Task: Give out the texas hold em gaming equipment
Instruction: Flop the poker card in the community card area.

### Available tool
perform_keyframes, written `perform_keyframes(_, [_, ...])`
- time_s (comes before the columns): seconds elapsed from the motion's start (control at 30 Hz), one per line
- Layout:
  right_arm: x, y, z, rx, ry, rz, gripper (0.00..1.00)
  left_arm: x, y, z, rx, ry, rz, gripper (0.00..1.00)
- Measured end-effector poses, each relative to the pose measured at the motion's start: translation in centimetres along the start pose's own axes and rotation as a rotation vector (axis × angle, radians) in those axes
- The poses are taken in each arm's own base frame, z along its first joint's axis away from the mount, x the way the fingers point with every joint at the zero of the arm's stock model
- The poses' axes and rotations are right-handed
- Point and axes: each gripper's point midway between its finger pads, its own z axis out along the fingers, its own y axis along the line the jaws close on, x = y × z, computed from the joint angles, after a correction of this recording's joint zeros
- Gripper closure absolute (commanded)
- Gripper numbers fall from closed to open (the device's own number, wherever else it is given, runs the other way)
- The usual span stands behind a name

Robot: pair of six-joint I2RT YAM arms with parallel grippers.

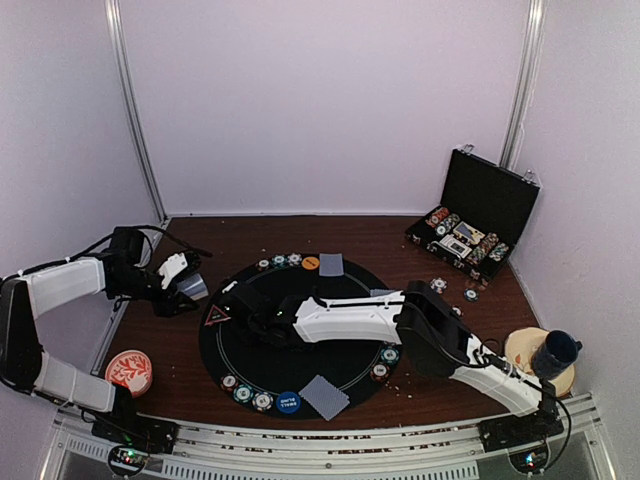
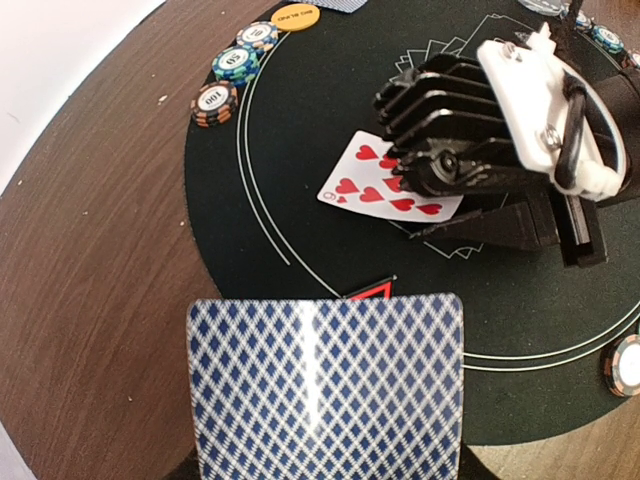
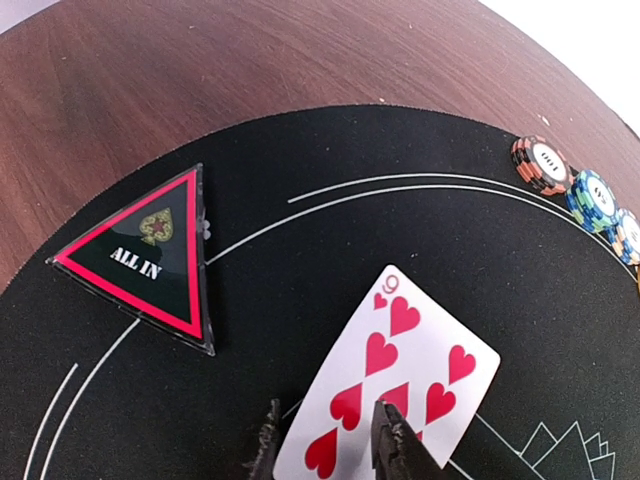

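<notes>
Round black mat (image 1: 250, 360) lies mid-surface, left claw (image 1: 186, 290) beside it clamps blue-backed cards (image 2: 325, 385), & right claw (image 3: 325, 445) stands part open, gripping nothing, tips over the face-up 9 of hearts (image 3: 400, 350) flat on the mat: thin, light, slick, bendy, so prob pinch a short edge.

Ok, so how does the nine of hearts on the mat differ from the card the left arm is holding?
The nine of hearts lies face up, red pips showing; the blue-backed card shows only its diamond-patterned back. The nine of hearts rests flat on the black mat; the blue-backed card is held up in the left gripper. Both are playing cards with rounded corners.
</notes>
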Motion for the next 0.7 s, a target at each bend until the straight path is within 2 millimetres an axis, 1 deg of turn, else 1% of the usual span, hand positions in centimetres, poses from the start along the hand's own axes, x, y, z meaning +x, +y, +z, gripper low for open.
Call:
perform_keyframes(0.07, [-0.1,0.1,0.0,-0.005,-0.002,0.001,0.64,0.0,0.0,0.0,0.001,0.001,-0.001,0.88])
perform_keyframes(0.27, [-0.3,0.6,0.0,-0.030,-0.008,0.006,0.60,0.1,0.0,0.1,0.003,0.001,-0.002,0.88])
perform_keyframes(0.4, [-0.4,1.0,-0.1,-0.052,-0.014,0.011,0.53,0.1,-0.1,0.1,0.005,0.000,-0.002,0.88])
perform_keyframes(0.5, [-0.6,1.2,-0.1,-0.060,-0.019,0.014,0.49,0.0,-0.1,0.1,0.005,-0.001,-0.002,0.88])
perform_keyframes(0.57, [-0.7,1.3,-0.2,-0.064,-0.024,0.017,0.44,0.0,-0.1,0.1,0.005,-0.001,-0.002,0.88])
perform_keyframes(0.63, [-0.8,1.4,-0.2,-0.066,-0.030,0.020,0.41,0.0,-0.1,0.1,0.005,0.000,-0.002,0.88])
perform_keyframes(0.7, [-0.5,1.4,-0.3,-0.067,-0.028,0.019,0.39,0.0,-0.1,0.1,0.006,-0.001,-0.002,0.88])
